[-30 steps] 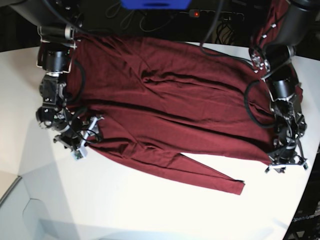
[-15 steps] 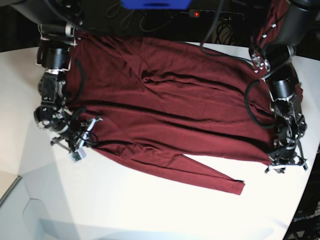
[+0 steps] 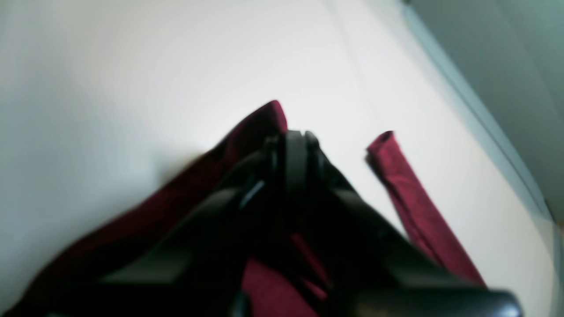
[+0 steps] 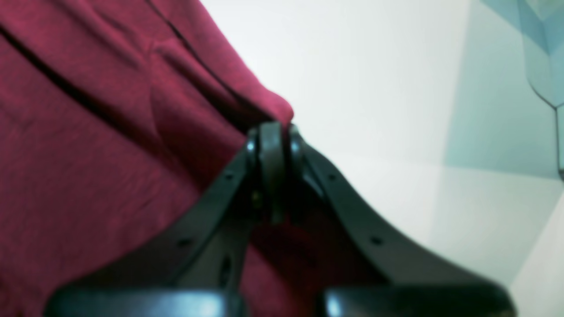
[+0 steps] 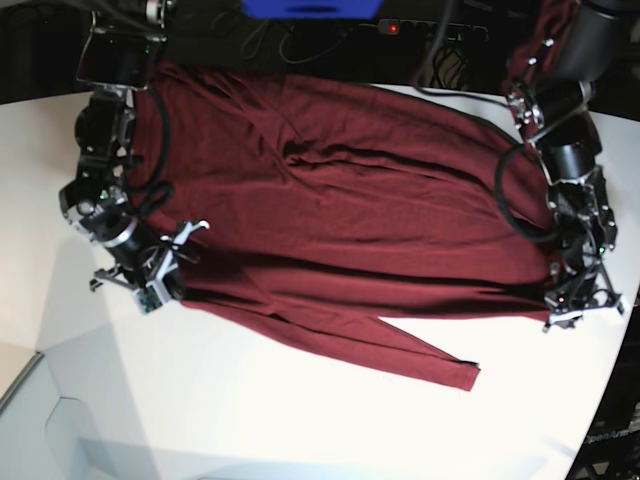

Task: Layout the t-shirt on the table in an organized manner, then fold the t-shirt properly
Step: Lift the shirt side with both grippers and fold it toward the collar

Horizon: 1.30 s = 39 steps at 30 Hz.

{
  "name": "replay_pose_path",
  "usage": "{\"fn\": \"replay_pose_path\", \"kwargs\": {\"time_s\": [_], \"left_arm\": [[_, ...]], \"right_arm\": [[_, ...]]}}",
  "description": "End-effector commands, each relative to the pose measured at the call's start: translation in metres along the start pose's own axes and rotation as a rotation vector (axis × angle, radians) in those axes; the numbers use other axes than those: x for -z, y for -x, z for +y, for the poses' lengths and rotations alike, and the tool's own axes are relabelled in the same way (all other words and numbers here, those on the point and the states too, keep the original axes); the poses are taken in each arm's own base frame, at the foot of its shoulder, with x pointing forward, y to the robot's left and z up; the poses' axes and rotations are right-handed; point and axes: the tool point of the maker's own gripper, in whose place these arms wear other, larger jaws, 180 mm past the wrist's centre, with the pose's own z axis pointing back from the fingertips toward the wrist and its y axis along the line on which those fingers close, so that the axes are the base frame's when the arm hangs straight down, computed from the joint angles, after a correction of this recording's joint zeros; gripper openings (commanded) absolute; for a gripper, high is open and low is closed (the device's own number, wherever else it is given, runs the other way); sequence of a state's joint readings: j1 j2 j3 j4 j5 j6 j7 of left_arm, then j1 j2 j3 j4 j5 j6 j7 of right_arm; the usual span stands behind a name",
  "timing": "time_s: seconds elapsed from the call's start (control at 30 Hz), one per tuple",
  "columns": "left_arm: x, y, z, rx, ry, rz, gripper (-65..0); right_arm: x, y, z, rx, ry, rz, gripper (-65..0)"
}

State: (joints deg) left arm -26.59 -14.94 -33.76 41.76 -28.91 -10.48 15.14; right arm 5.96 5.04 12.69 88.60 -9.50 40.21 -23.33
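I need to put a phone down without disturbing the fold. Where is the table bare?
The smooth white tabletop is bare along the near edge, below the dark red long-sleeved shirt and its trailing sleeve, and at the left beyond the right gripper. The middle and far side are covered; the left gripper crowds the right edge.

black arms with looping black cables

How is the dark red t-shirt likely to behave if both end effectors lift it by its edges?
The t-shirt would probably sag in the middle: it is thin, with soft wrinkles across it. The loose sleeve end would likely trail and drag over the table. It looks light, so the shut right end effector should hold the pinched edge.
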Motion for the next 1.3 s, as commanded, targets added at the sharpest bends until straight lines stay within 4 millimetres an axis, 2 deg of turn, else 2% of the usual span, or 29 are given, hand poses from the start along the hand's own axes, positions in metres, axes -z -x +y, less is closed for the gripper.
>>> {"fn": "replay_pose_path", "kwargs": {"time_s": [0.0,0.1,0.33,0.5,0.63,0.7,0.83,0.93,1.2,1.27], "left_arm": [[0.002,-0.033,-0.013,-0.014,0.042,-0.082,-64.9],[-0.003,-0.037,0.002,-0.034,0.027,-0.088,-64.9],[-0.009,-0.037,0.019,-0.072,0.012,-0.088,-64.9],[-0.009,-0.037,0.018,-0.088,0.016,-0.091,-64.9],[-0.009,-0.028,0.016,-0.087,0.023,-0.031,-64.9],[-0.011,-0.039,0.003,-0.071,0.054,-0.041,-64.9],[-0.025,-0.049,-0.008,-0.01,0.094,-0.051,-64.9],[-0.037,-0.048,-0.008,0.034,0.105,-0.045,-64.9],[-0.068,-0.032,0.016,0.135,0.08,-0.022,-64.9],[-0.073,-0.028,0.022,0.145,0.071,-0.014,-64.9]], "right_arm": [[-0.005,-0.02,-0.007,-0.012,0.02,-0.067,-65.0],[-0.012,-0.017,-0.003,-0.022,0.022,-0.065,-65.0],[-0.028,-0.016,0.004,-0.045,0.028,-0.071,-65.0],[-0.039,-0.016,0.009,-0.063,0.033,-0.078,-65.0],[-0.046,-0.012,0.013,-0.07,0.033,-0.07,-65.0],[-0.052,-0.008,0.012,-0.069,0.043,-0.064,-65.0],[-0.059,-0.002,0.013,-0.069,0.049,-0.054,-65.0],[-0.063,0.003,0.017,-0.07,0.042,-0.043,-65.0],[-0.07,0.021,0.028,-0.06,0.022,-0.004,-65.0],[-0.075,0.02,0.03,-0.069,0.023,-0.007,-65.0]]}}
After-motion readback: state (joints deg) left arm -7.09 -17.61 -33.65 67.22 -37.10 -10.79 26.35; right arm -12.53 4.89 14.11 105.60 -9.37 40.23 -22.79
